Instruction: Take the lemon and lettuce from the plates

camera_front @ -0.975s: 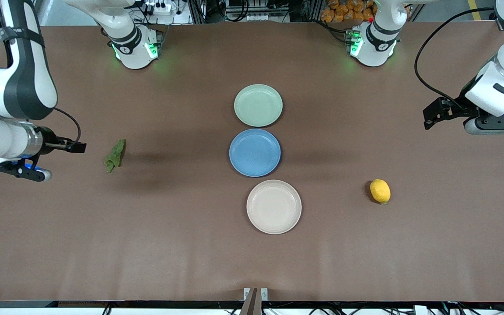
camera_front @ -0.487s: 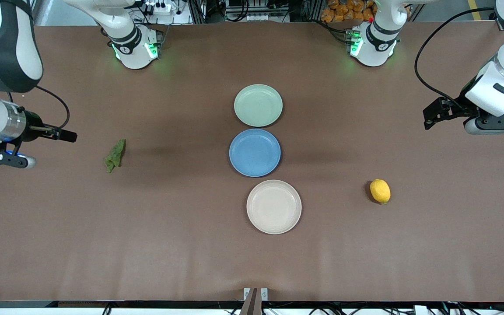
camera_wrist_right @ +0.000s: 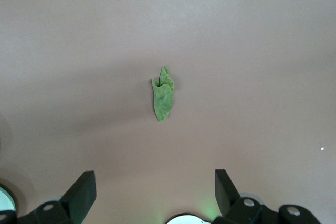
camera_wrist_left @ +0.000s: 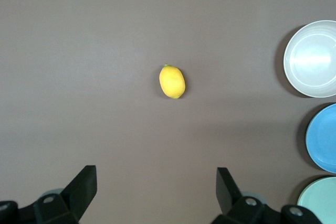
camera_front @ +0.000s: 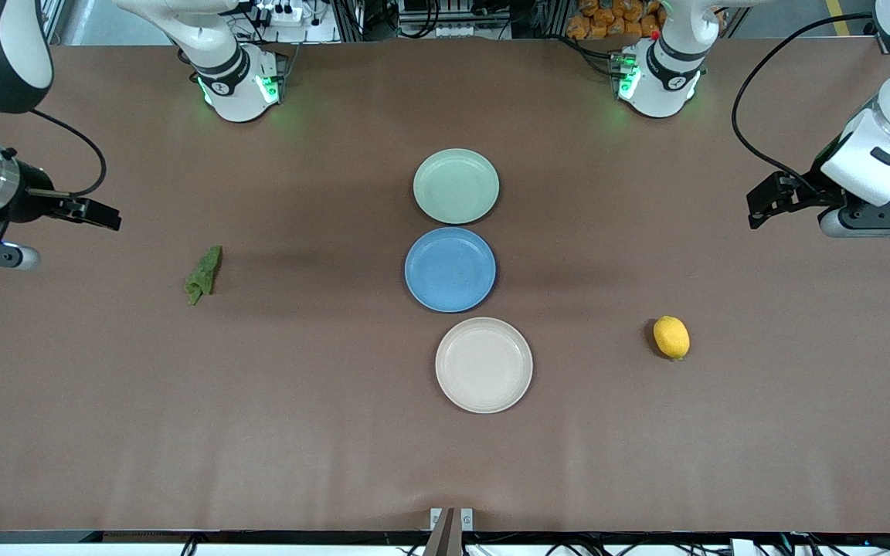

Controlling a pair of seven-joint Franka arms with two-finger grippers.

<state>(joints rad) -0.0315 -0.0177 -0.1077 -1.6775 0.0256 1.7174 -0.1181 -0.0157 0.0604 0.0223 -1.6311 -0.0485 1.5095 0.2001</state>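
1. The lemon lies on the bare brown desk toward the left arm's end, well apart from the plates and on none of them.
2. The lettuce lies crumpled on the desk toward the right arm's end, likewise on no plate.
3. Three plates stand in a row down the middle of the desk: the pale green plate nearest the robots' bases, the blue plate in the middle, and the beige-white plate nearest the front camera. All three are bare.
4. The left gripper hangs over the left arm's end of the desk, jaws spread wide and holding nothing.
5. The right gripper hangs over the right arm's end of the desk, jaws also wide and holding nothing.
6. Nothing stands between either gripper and its nearby item.
7. The left wrist view shows the lemon with a small green tip at one end, and edges of all three plates.
8. The right wrist view shows the lettuce with its wrinkled, folded surface.
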